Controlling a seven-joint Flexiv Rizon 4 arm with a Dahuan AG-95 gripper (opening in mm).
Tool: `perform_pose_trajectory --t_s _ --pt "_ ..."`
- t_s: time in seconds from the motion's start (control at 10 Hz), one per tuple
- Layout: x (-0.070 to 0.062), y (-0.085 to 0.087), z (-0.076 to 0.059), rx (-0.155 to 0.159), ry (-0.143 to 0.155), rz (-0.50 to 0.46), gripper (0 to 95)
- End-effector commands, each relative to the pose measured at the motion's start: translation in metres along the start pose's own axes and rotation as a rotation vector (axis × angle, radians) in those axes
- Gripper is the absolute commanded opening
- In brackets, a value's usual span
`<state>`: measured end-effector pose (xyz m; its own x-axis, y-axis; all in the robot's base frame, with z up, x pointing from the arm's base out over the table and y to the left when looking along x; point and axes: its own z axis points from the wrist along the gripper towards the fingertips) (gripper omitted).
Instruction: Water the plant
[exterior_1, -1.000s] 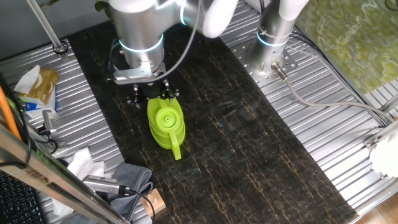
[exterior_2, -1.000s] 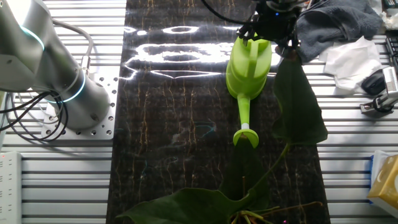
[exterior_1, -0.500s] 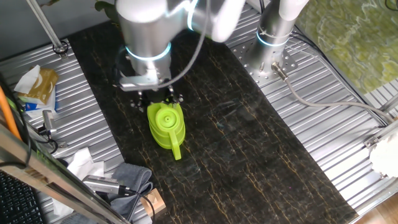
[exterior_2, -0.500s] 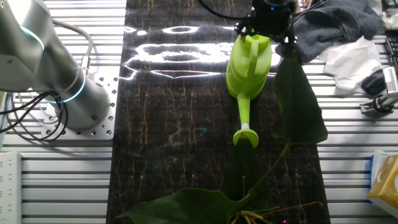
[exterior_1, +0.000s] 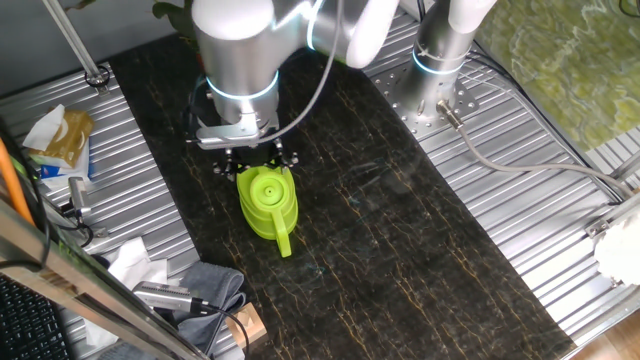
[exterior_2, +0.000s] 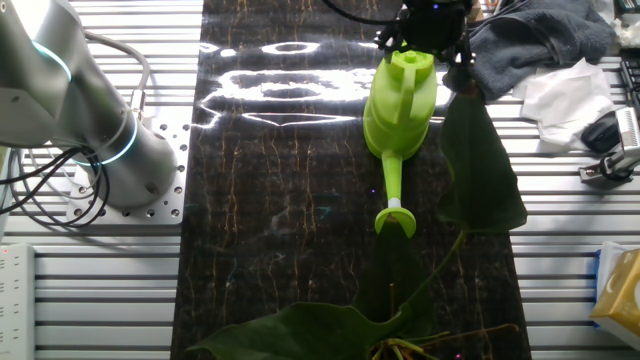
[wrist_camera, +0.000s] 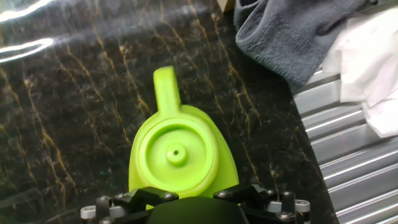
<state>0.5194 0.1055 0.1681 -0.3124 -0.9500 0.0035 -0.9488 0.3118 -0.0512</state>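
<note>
The lime-green watering can stands on the dark marble mat, its spout pointing toward the plant. The plant shows only as broad dark green leaves at the near edge in the other fixed view, and its pot is out of view. My gripper sits low over the can's handle end, also seen in the other fixed view. In the hand view the can's round lid lies right below the gripper body. The fingertips are open and do not grip the can.
A grey cloth and white paper lie right of the can in the hand view. A second arm's base stands on the ribbed metal table. A yellow box and assorted clutter sit at the table's sides.
My gripper has shifted slightly sideways along the can's rear and settled closer over the handle. The can's spout end has stayed in place.
</note>
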Motion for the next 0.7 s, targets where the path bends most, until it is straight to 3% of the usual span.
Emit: perform_pose_trajectory --t_s 0.1,0.7 --pt "0.0015 0.0017 0.0005 -0.001 -0.001 0.009 95.0" --pt "0.0032 0.0013 0.0071 0.004 -0.005 -0.001 95.0"
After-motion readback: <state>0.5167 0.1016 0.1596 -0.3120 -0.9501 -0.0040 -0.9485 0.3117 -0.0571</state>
